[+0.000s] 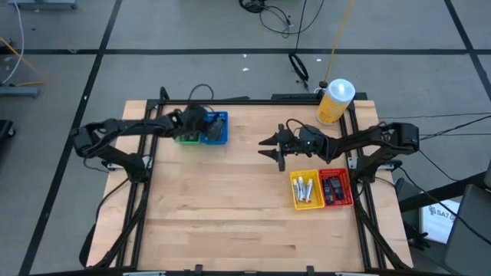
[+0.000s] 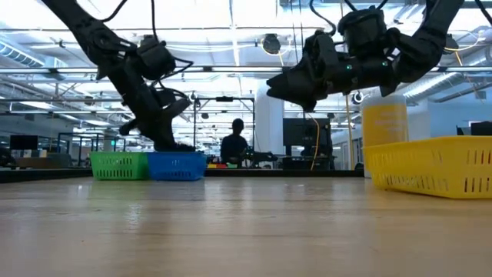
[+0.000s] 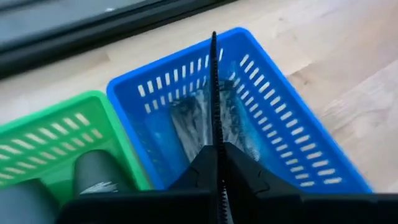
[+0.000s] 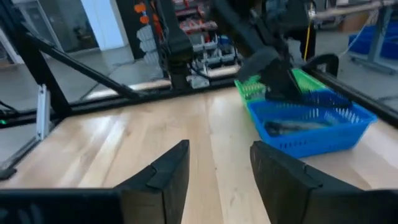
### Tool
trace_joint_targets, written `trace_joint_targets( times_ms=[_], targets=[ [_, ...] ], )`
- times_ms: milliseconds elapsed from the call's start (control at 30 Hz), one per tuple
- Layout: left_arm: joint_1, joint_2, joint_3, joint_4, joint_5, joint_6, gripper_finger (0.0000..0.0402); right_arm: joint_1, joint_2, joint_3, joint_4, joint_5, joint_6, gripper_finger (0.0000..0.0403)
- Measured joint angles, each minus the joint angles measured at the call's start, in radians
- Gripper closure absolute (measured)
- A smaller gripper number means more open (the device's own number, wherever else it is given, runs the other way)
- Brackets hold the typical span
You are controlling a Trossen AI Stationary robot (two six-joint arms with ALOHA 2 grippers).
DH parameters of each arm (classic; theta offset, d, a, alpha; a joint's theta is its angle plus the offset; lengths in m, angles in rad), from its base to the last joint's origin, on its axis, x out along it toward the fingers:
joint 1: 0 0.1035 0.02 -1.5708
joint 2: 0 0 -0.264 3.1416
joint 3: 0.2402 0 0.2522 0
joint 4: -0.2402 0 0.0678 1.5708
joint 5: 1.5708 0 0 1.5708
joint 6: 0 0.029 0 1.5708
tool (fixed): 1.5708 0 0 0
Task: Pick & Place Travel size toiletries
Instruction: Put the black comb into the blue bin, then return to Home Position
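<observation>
My left gripper (image 1: 205, 125) is down over the blue tray (image 1: 219, 130), which stands beside the green tray (image 1: 186, 136) at the far left. It is shut on a thin dark flat packet (image 3: 214, 87), seen edge-on. Dark grey packets (image 3: 202, 118) lie in the blue tray (image 3: 280, 106), and dark grey tubes (image 3: 93, 174) lie in the green tray (image 3: 50, 137). My right gripper (image 1: 271, 149) is open and empty above mid-table (image 4: 217, 149). White-silver mini tubes (image 1: 304, 188) lie in the yellow tray (image 1: 307, 202), and dark items (image 1: 334, 188) lie in the red tray (image 1: 347, 192). My left gripper pinches the flat packet between its two shut fingers (image 3: 242, 171). The packet's free edge (image 3: 214, 56) sticks out past the fingertips, edge-on, over the inside of the blue tray. The fingers slant down from the table's left side. Whether the packet touches the tray floor, I cannot tell.
A large yellow bottle with a white cap (image 1: 335, 100) stands at the far right corner. The yellow and red trays sit side by side at the right edge. Bare wood (image 1: 222, 207) spreads over the middle and near part of the table. A person (image 2: 234, 142) shows far behind the table.
</observation>
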Motion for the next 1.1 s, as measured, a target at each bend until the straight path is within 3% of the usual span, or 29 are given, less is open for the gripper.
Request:
trace_joint_targets(
  times_ms=[167,333,467,567,667,833,967,1100],
  targets=[
    [0.046,0.002,0.000,0.010,0.077,-0.014,0.0363,0.002,-0.013,-0.003,0.002,-0.002,0.007,0.0241],
    [0.054,0.002,0.000,0.048,0.142,0.031,0.0307,0.002,-0.014,-0.003,-0.005,-0.002,0.008,0.0244],
    [0.068,-0.014,0.000,0.112,0.255,0.132,0.0262,0.002,-0.014,-0.003,-0.057,-0.002,0.009,0.0245],
    [0.068,-0.096,0.000,0.144,0.331,0.213,0.0253,0.001,-0.028,-0.003,-0.143,-0.001,0.000,0.0249],
    [0.025,-0.198,-0.003,0.138,0.368,0.297,0.0269,0.000,-0.068,-0.003,-0.237,0.000,-0.035,0.0266],
    [-0.064,-0.426,-0.070,0.171,0.497,0.393,0.0338,0.000,-0.131,-0.003,-0.333,-0.001,-0.088,0.0298],
    [-0.159,-0.638,-0.208,0.247,0.447,0.413,0.0394,0.001,-0.141,-0.003,-0.343,-0.001,-0.093,0.0316],
    [-0.240,-0.821,-0.364,0.347,0.343,0.395,0.0384,0.001,-0.140,-0.003,-0.355,-0.001,-0.093,0.0325]
  ],
)
